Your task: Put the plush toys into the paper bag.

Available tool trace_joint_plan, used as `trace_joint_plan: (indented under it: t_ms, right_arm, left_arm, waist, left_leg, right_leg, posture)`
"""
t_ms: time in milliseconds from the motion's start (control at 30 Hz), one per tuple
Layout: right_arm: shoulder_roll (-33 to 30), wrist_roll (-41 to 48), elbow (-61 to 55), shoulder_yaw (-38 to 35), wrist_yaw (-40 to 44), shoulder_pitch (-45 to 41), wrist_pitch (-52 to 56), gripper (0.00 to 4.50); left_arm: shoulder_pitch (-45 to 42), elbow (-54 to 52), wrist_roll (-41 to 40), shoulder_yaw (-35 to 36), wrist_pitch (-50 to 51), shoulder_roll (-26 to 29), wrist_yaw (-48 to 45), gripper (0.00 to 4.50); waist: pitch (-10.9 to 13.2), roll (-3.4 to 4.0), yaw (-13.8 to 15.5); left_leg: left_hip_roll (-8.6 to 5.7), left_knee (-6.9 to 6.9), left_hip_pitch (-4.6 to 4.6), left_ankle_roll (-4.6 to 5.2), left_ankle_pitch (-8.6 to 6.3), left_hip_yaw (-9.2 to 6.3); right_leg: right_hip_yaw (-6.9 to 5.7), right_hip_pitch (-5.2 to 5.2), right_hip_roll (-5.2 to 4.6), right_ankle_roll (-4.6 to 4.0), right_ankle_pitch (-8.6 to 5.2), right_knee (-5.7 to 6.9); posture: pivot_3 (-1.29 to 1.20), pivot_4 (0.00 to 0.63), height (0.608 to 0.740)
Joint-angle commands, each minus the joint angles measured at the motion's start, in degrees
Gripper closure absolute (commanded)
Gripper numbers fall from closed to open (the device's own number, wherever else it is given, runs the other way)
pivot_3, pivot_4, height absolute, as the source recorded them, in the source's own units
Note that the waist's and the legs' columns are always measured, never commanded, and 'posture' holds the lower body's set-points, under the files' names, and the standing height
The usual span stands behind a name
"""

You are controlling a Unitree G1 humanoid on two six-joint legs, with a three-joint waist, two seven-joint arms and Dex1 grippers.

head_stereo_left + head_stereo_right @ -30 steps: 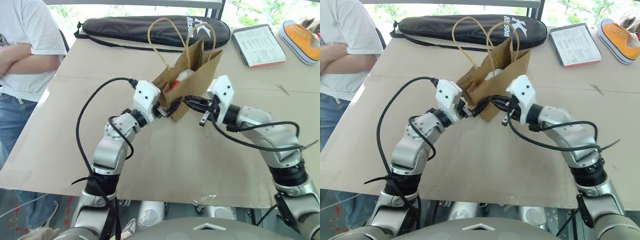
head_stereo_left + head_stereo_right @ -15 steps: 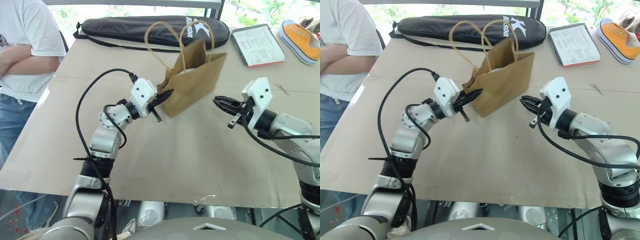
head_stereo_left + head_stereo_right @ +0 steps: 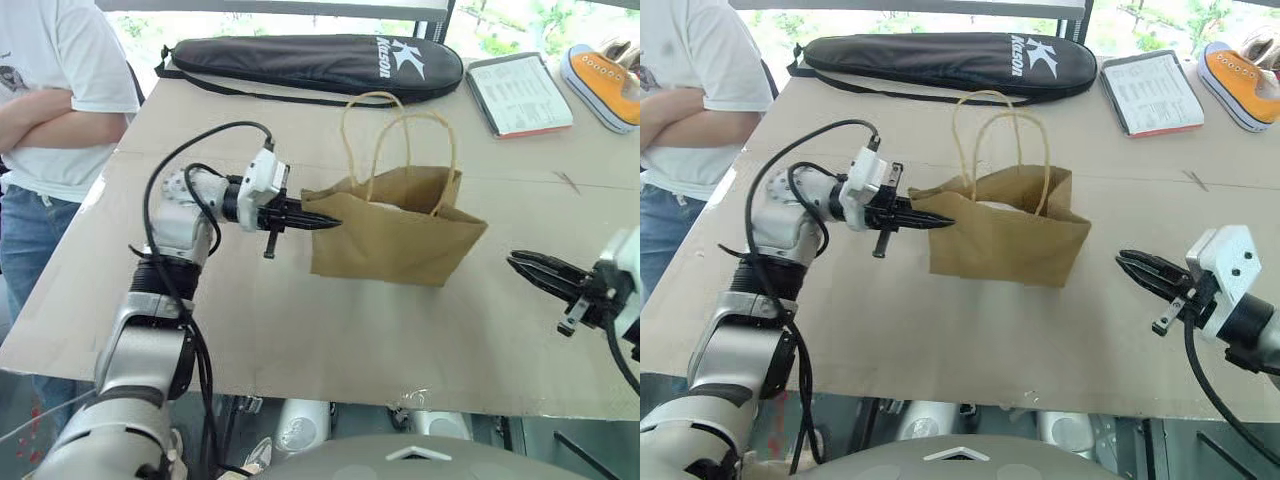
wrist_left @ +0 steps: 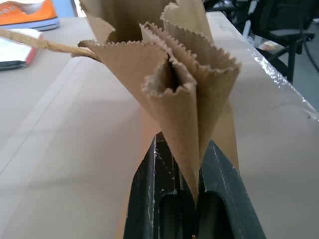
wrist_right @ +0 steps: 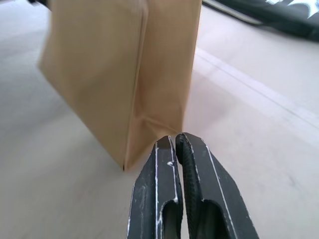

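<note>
The left pincer (image 3: pixel 318 222) is clenched on the pinched, zigzag-cut rim at one end of the plain brown kraft paper bag (image 3: pixel 400 240); in the left wrist view the folded paper (image 4: pixel 192 99) sits squeezed between the two black fingers. The bag stands upright on the tan cardboard-covered desk (image 3: pixel 300 340), its two twisted paper loop handles (image 3: pixel 400 135) rising above the mouth. A pale rounded shape (image 3: pixel 385 207) shows just inside the opening, probably one of the plush toys; the other I cannot make out. The right pincer (image 3: pixel 1140 268) is clenched on nothing and hangs apart from the bag's far end, pointing toward it.

By my reading the toys are already bagged and the step in hand is settling the bag upright. The next move calls for letting go of the rim gently so the light bag does not tip or get dragged along.
</note>
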Motion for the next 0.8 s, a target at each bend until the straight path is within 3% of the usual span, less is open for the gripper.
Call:
trace_joint_plan:
  t_ms: [33, 233, 300, 333, 367, 467, 733, 800]
  right_arm:
    - [-0.2, 1.7, -2.2, -2.4, -2.3, -0.3, -0.6, 4.50]
    - [-0.2, -0.6, -0.8, -2.1, -4.1, -0.6, -2.6, 3.01]
    - [-0.2, -0.1, -0.6, -1.6, -3.5, -0.4, -3.1, 2.12]
    - [-0.5, 0.0, -0.3, -1.4, -3.0, -0.3, -3.4, 1.94]
    - [-0.7, 0.1, -0.2, -1.3, -2.4, -0.1, -3.7, 1.35]
    - [-1.4, 0.3, 0.3, -1.5, -0.6, 0.3, -4.7, 0.14]
    - [-3.3, 1.2, 2.9, 0.2, 3.0, -2.6, -7.3, 0.06]
    - [-4.0, 1.5, 3.2, 0.1, 4.3, -2.8, -7.7, 0.00]
  left_arm:
    - [-3.3, 4.7, 3.5, 0.2, -6.7, -1.8, 1.3, 4.45]
    - [-6.9, 8.9, 7.3, 0.7, -12.1, -3.2, 4.4, 4.50]
    - [-7.2, 10.2, 8.9, 0.6, -14.7, -3.3, 5.8, 4.50]
    - [-7.2, 10.7, 9.4, 0.6, -15.4, -3.4, 6.4, 4.50]
    - [-7.1, 10.9, 9.7, 0.8, -15.7, -3.4, 7.2, 4.50]
    - [-7.3, 11.4, 9.8, 1.9, -15.4, -3.9, 10.0, 4.50]
    - [-4.8, 9.2, 8.7, 2.3, -14.8, -3.7, 10.6, 4.50]
    - [-4.3, 7.6, 6.7, 3.1, -11.2, -2.8, 9.2, 3.80]
  waist:
    - [0.0, 0.00, 0.0]
    - [0.0, -0.01, 0.2]
    - [0.0, -0.01, 0.2]
    - [0.0, -0.01, 0.2]
    - [0.0, -0.01, 0.2]
    - [0.0, -0.01, 0.2]
    - [0.0, 0.00, 0.1]
    - [0.0, -0.01, 0.2]
  left_leg:
    - [0.01, 0.00, 0.02, 0.00, 0.00, 0.00]
    - [0.01, 0.00, -0.01, 0.00, 0.00, 0.02]
    - [0.02, 0.00, -0.01, 0.00, 0.00, 0.01]
    - [0.02, 0.00, 0.00, 0.00, 0.00, 0.02]
    - [0.02, 0.00, 0.00, 0.00, 0.00, 0.02]
    - [0.03, 0.00, 0.01, 0.00, 0.00, 0.02]
    - [0.04, 0.00, 0.02, 0.00, 0.00, 0.04]
    - [0.04, 0.00, 0.03, 0.00, 0.00, 0.03]
  right_leg:
    - [0.02, 0.00, 0.02, 0.00, 0.00, 0.02]
    - [0.05, -0.01, 0.04, 0.00, 0.00, -0.02]
    - [0.06, -0.01, 0.04, 0.00, 0.00, -0.02]
    - [0.06, -0.01, 0.04, 0.00, 0.00, -0.02]
    - [0.07, -0.01, 0.04, 0.00, 0.00, -0.01]
    - [0.07, -0.01, 0.04, 0.00, 0.00, 0.00]
    - [0.09, -0.01, 0.04, 0.00, 0.00, 0.00]
    - [0.07, -0.01, 0.04, 0.00, 0.00, 0.01]
  posture:
    - [0.00, 0.150, 0.740]
    - [0.00, 0.150, 0.740]
    - [0.00, 0.150, 0.740]
    - [0.00, 0.150, 0.740]
    - [0.00, 0.150, 0.740]
    - [0.00, 0.150, 0.740]
    - [0.00, 0.150, 0.740]
    - [0.00, 0.150, 0.740]
